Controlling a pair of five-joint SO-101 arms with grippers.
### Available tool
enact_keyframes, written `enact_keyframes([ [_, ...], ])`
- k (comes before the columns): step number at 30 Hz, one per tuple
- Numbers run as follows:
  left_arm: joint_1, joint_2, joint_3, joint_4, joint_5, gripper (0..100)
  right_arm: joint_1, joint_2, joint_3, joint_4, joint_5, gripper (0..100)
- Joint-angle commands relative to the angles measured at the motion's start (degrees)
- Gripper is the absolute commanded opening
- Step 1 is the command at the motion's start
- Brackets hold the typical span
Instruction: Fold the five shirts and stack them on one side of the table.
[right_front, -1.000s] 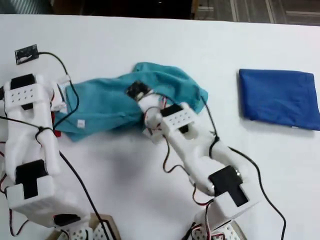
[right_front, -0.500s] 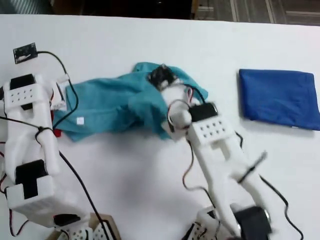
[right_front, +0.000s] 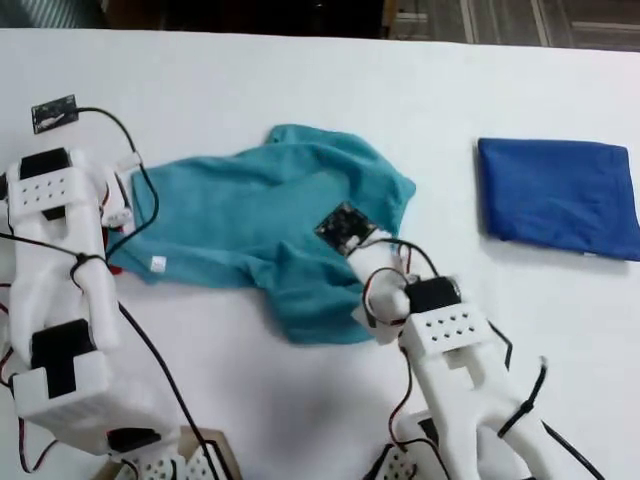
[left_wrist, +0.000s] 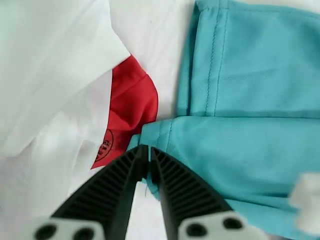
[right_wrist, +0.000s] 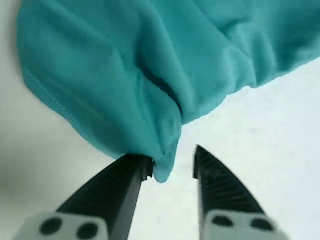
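The teal shirt (right_front: 250, 225) lies spread and rumpled in the middle of the desk (right_front: 300, 90). The left fingers (left_wrist: 120, 185) are closed tight on its hem corner, just beside a red cloth (left_wrist: 132, 107). The right fingers (right_wrist: 120, 185) stand parted around a fold of its near edge, one touching it. A folded blue shirt (right_front: 560, 195) lies well apart

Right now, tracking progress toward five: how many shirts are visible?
3: teal shirt spread mid-table, folded blue shirt at right, red shirt at the teal's left end. More may be hidden.
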Motion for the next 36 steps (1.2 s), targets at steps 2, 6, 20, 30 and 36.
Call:
enact_keyframes([
  [2,-0.09,-3.60,-0.22,0.35,-0.18,3,-3.56,-2.15,-2.29,7.78,-3.52,19.2],
  [6,-0.09,-3.34,-0.22,0.35,-0.18,3,-10.77,-1.54,-2.20,10.77,-3.43,8.6],
  [20,-0.09,-3.34,-0.40,0.35,-0.44,3,-7.69,25.80,-8.62,-8.92,-3.60,14.7],
  [30,-0.09,-3.34,-0.57,0.18,-0.44,3,2.15,35.56,-25.58,0.31,-3.96,14.9],
  [36,-0.18,-3.34,-0.22,-2.55,-0.35,3,3.38,26.86,-26.81,9.63,-6.95,14.9],
])
